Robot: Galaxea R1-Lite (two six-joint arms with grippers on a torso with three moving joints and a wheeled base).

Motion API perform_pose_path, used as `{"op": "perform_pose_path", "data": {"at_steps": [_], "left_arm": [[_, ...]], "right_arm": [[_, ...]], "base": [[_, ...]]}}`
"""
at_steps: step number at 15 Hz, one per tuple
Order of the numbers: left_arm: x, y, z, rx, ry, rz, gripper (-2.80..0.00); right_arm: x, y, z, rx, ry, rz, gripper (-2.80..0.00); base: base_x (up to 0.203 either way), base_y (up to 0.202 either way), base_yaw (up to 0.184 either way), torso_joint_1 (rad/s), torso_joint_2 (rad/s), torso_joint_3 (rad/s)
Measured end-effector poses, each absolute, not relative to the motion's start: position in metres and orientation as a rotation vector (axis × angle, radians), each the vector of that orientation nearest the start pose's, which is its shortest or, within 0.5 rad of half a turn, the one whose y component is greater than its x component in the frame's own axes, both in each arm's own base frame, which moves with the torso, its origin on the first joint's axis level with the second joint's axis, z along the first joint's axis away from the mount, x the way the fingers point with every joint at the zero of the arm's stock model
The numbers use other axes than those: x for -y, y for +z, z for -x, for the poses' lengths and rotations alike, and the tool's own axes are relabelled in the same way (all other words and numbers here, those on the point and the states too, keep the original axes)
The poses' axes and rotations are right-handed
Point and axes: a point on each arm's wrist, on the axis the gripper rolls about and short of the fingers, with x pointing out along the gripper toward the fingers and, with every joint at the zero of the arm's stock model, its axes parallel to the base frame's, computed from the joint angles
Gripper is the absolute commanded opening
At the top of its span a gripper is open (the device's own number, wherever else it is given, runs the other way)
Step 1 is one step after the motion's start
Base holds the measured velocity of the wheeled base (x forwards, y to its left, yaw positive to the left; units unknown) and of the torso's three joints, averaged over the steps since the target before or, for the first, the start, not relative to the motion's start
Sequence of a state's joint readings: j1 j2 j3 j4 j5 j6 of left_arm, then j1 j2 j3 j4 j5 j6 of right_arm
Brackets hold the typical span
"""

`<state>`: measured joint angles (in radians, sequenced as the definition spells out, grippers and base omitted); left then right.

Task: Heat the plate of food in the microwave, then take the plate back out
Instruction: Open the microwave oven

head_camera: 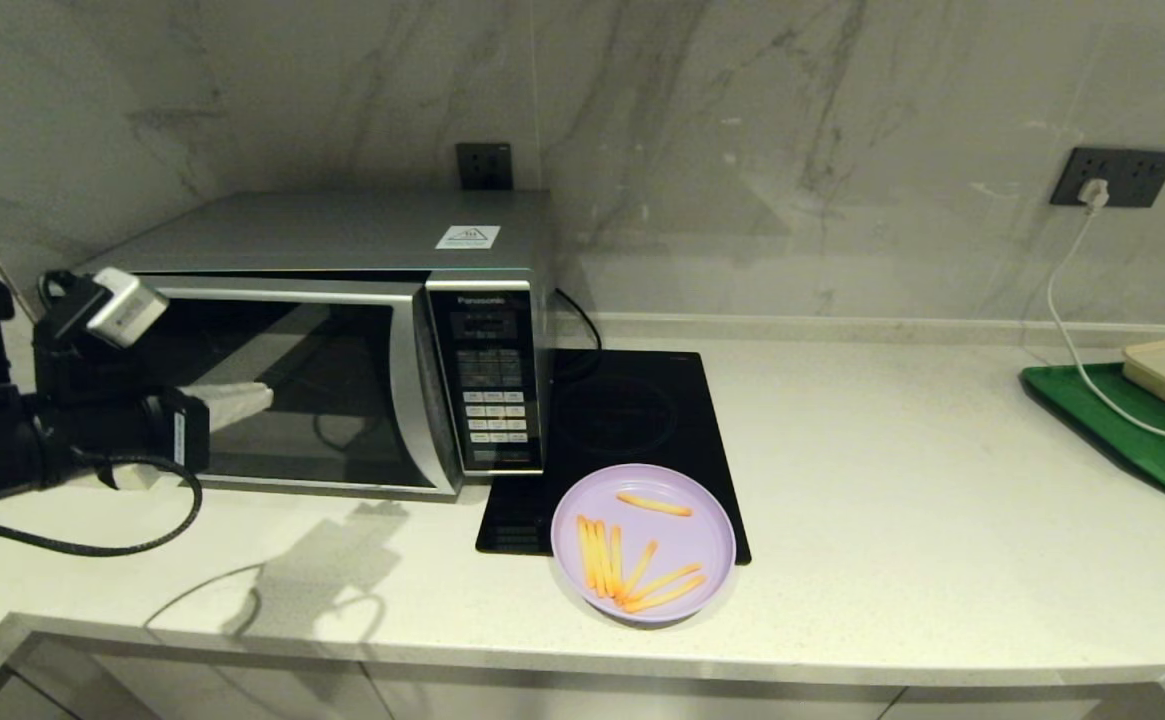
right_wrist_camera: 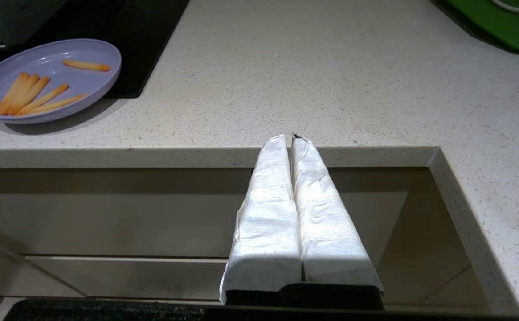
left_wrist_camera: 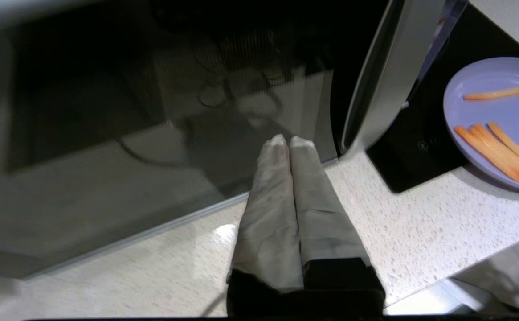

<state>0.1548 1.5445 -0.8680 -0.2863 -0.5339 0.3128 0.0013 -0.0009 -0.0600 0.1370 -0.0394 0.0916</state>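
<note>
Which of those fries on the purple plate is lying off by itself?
The fry on the plate of food, on its microwave-facing side. It lies crosswise, alone; the others cluster together nearer the counter edge.

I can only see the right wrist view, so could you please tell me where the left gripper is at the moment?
Observer: The left gripper is in front of the microwave, at its dark glass door.
Operator: Thank you. Are its fingers open?
Observer: No, the left wrist view shows its fingers pressed together, holding nothing, tips close to the glass.
Operator: And is the door open yet?
Observer: The door looks shut in the head view, its silver handle strip next to the button panel.
Operator: Is the plate of food near that door?
Observer: The plate of food sits to the right of the microwave, partly on the black cooktop, partly on the counter.
</note>
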Motion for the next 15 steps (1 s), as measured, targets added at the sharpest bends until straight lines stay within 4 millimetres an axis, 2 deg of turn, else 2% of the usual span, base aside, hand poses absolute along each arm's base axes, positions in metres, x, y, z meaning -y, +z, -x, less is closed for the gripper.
{"op": "perform_pose_path", "data": {"at_steps": [2,5,7,9,11,15], "left_arm": [[-0.019,0.251,-0.267,-0.277,-0.393,-0.172,-2.8],[0.011,0.317,-0.268,-0.242,-0.367,-0.101,-2.8],[0.034,0.343,-0.273,-0.274,-0.342,-0.058,-2.8],[0.053,0.343,-0.291,-0.359,-0.272,-0.039,-2.8],[0.067,0.334,-0.311,-0.454,-0.191,-0.044,-2.8],[0.079,0.319,-0.339,-0.544,-0.155,0.003,-2.8]], "right_arm": [[0.001,0.078,0.028,-0.075,-0.042,-0.09,-2.8],[0.001,0.078,0.028,-0.074,-0.042,-0.09,-2.8],[0.001,0.078,0.028,-0.075,-0.042,-0.09,-2.8],[0.001,0.078,0.028,-0.075,-0.042,-0.09,-2.8],[0.001,0.078,0.028,-0.074,-0.042,-0.09,-2.8],[0.001,0.078,0.028,-0.075,-0.042,-0.09,-2.8]], "base": [[0.0,0.0,0.0,0.0,0.0,0.0],[0.0,0.0,0.0,0.0,0.0,0.0],[0.0,0.0,0.0,0.0,0.0,0.0],[0.0,0.0,0.0,0.0,0.0,0.0],[0.0,0.0,0.0,0.0,0.0,0.0],[0.0,0.0,0.0,0.0,0.0,0.0]]}}
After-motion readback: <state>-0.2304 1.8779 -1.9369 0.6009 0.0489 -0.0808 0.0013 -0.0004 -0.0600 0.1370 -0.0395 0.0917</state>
